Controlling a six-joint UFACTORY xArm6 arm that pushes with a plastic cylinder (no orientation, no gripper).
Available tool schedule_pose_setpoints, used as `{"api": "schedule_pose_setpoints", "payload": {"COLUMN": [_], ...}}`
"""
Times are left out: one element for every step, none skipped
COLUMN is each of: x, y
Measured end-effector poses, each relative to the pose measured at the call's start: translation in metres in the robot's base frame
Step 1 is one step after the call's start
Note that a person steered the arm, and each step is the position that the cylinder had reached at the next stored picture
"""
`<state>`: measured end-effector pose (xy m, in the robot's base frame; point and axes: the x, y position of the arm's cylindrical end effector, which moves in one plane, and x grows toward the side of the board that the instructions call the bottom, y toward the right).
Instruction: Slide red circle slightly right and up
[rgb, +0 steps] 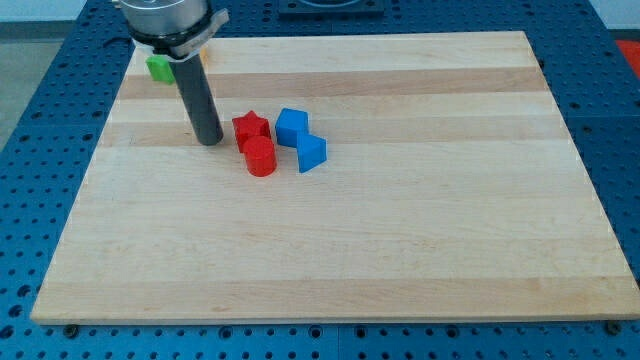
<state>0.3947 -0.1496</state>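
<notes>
The red circle is a short red cylinder lying left of the board's centre. A red star touches it from the view's top. My tip rests on the board to the left of the red star and up-left of the red circle, a small gap away from both. A blue block sits right of the red star. A blue wedge-like block sits right of the red circle.
A green block lies near the board's top left corner, partly hidden behind the arm, with a bit of an orange block beside it. The wooden board lies on a blue perforated table.
</notes>
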Motion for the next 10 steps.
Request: {"api": "schedule_pose_setpoints", "payload": {"x": [0.0,-0.001,0.003,0.015,0.028,0.035,0.035,0.035,0.035,0.062], "y": [0.029,0.053,0.038,0.003,-0.019,-0.014,0.015,0.049,0.066,0.054]}}
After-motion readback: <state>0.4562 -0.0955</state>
